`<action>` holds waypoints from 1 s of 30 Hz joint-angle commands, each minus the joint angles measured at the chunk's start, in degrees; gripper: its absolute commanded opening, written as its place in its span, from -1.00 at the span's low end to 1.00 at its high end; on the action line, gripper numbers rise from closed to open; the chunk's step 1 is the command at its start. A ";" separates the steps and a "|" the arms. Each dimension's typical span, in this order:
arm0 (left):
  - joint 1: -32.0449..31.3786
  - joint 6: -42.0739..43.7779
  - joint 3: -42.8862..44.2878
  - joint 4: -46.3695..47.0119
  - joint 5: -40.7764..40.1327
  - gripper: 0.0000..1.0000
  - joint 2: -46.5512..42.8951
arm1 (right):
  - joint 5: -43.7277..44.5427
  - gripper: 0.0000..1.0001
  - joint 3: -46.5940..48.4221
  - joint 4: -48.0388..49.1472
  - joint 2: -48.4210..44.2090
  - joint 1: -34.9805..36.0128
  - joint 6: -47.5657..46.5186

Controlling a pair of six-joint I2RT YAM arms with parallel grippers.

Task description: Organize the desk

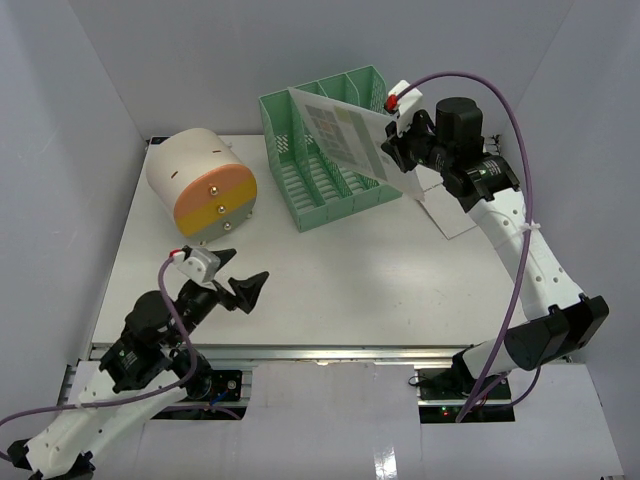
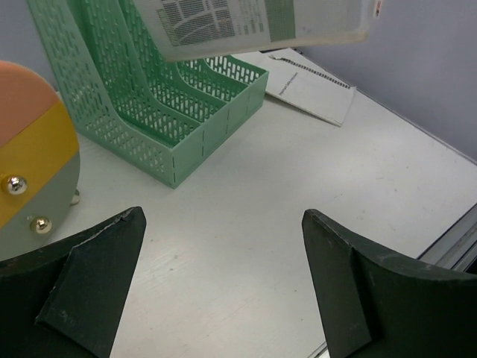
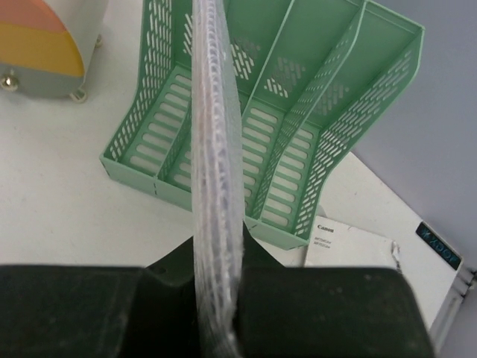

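Green rack [image 1: 335, 150] is sitting at 12 o'clock on the desk [image 1: 350, 280], and its four slots are showing only bare slatted floors. The right jaws are clamping tight on a clear folder [image 1: 340, 130] with a printed sheet in it, holding it tilted in the air right over the rack. On the wrist cam it's edge-on above the left slots, and I can't tell if it's touching. The drum box [image 1: 195, 175] with the pink, yellow and grey face and little knobs is lying at 10 o'clock, just beside the rack; can't see inside it. A white booklet [image 2: 313, 86] is lying flat at 2 o'clock, near the rack's right side. The left jaws are hanging wide apart at 7 o'clock, gripping nothing, pointing toward the rack. The desk itself is spreading under all of it, white walls around, metal rail at 6 o'clock.
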 commanded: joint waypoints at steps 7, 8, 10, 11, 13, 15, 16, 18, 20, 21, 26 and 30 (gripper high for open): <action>0.05 41.85 15.88 15.07 20.63 0.96 27.36 | -10.32 -0.85 -1.90 -17.22 -10.87 0.39 -31.83; 0.10 43.13 17.91 15.82 20.89 0.96 31.08 | -10.85 -0.85 -2.55 -18.77 -11.83 0.39 -34.23; 0.03 44.29 21.95 17.26 21.67 0.96 34.76 | -11.28 -0.85 -3.85 -21.96 -13.98 0.48 -38.88; 0.03 44.26 23.05 18.14 22.33 0.96 36.87 | -11.52 -0.85 -4.69 -22.74 -14.97 0.48 -40.51; 0.03 43.84 24.75 19.82 24.03 0.96 40.03 | -12.05 -0.85 -6.39 -24.14 -17.00 0.45 -43.56; 0.03 42.88 25.24 21.25 25.96 0.95 41.45 | -12.78 -0.85 -7.76 -25.16 -18.99 0.39 -46.03; 0.03 42.48 25.16 21.75 26.69 0.94 42.26 | -13.24 -0.85 -8.24 -25.54 -19.85 0.39 -46.93; 0.03 41.72 25.39 21.60 28.65 0.91 44.15 | -14.43 -0.85 -9.38 -26.00 -21.19 0.45 -48.16; 0.10 40.22 26.21 21.18 30.56 0.86 45.56 | -16.17 -0.85 -9.55 -26.47 -21.70 0.55 -49.32; 0.06 39.35 26.66 20.71 32.55 0.82 46.25 | -16.72 -0.85 -9.15 -26.72 -21.65 0.68 -49.63; 0.03 34.70 29.42 18.39 39.42 0.54 49.89 | -16.79 -0.85 -6.17 -27.22 -19.67 1.50 -49.79; -0.04 32.89 29.23 16.55 40.65 0.39 50.46 | -17.43 -0.85 -5.26 -27.41 -18.78 3.10 -49.62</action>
